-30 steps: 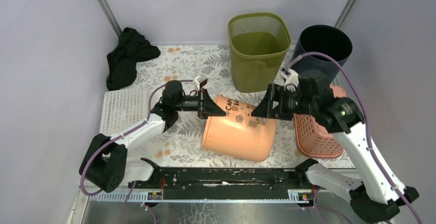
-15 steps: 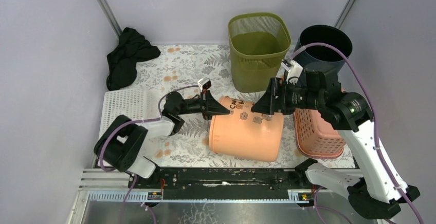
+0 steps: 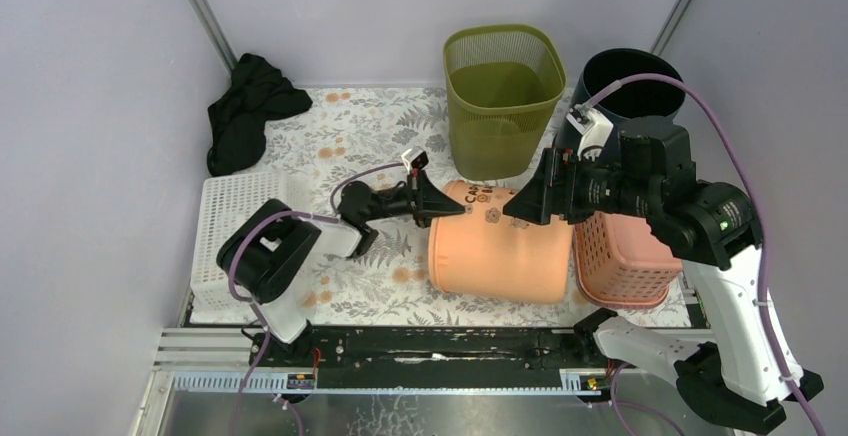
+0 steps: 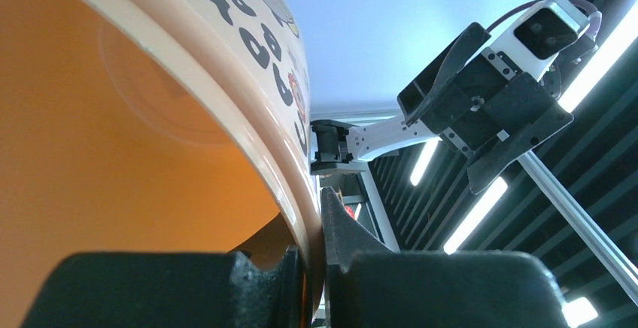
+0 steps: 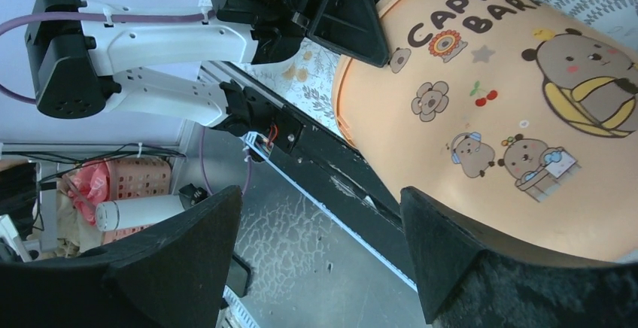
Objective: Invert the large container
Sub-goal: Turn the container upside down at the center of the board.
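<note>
The peach capybara-print bucket [image 3: 500,256] lies on its side on the table [image 3: 345,136] and looks light, stiff and smooth, so its rolled rim is probably the surest hold. The left tool [image 3: 425,199] is clenched on that rim, and the right tool [image 3: 528,203] hangs released over the printed wall. The pink basket [image 3: 625,256] crowds the base end and the green mesh bin [image 3: 500,106] stands close behind, leaving open room mainly leftward.

- Robot lab test cell: plain panel walls [image 3: 90,86], metal corner posts [image 3: 203,11].
- Arms bolted to black rail [image 3: 440,344] at edge of leaf-print table [image 3: 350,131].
- Ceiling strip lights [image 4: 423,162] overhead, industrial-type hall.
</note>
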{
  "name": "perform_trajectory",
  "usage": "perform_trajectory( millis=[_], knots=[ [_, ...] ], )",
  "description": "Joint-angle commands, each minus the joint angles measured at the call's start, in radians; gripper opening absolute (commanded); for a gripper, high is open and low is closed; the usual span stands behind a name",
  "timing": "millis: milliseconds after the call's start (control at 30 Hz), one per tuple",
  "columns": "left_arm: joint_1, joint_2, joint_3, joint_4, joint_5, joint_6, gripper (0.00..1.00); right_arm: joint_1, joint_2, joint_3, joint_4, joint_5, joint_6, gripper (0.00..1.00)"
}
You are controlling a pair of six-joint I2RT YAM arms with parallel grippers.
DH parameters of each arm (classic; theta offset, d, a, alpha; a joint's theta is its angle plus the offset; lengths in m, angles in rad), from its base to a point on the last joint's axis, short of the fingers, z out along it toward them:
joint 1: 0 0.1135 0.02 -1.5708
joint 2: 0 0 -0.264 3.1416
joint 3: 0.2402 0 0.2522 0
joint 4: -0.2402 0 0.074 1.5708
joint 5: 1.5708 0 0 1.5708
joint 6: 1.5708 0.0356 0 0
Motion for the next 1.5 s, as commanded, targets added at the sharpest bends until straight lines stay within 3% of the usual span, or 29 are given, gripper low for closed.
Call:
perform_trajectory(
  millis=[0, 800, 1467],
  knots=[
    [-0.035, 0.041, 0.087, 0.138, -0.104, -0.014, 0.00, -0.002, 0.010, 0.042, -0.045, 0.039, -0.036, 0.85],
    [-0.073, 0.150, 0.236, 0.151, -0.220, -0.123, 0.00, -0.002, 0.053, 0.097, -0.093, 0.078, -0.072, 0.86],
    [-0.157, 0.365, 0.453, 0.158, -0.285, -0.198, 0.00, -0.001, 0.026, 0.004, -0.082, 0.112, -0.083, 0.86]
  ],
)
